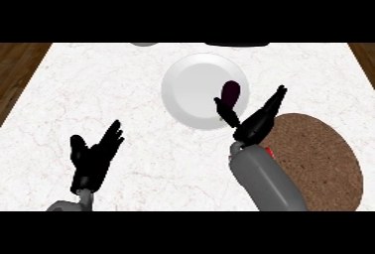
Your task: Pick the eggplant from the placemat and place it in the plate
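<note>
A dark purple eggplant [231, 92] lies on the right part of the white plate [192, 89], which sits at the counter's middle back. My right hand [253, 124] is just below and to the right of the eggplant, at the plate's right rim. Its fingers are straight and spread, and the thumb tip is close under the eggplant; nothing is held in it. The round brown placemat [326, 158] lies at the right, partly under my right forearm, with a small red bit of a can showing by the forearm at its left edge. My left hand [93, 151] rests open at the lower left, fingers up.
The white marble counter [95, 89] has wooden strips beyond its left and right edges. A grey object [144, 44] and a dark object [236, 44] are cut off at the back edge.
</note>
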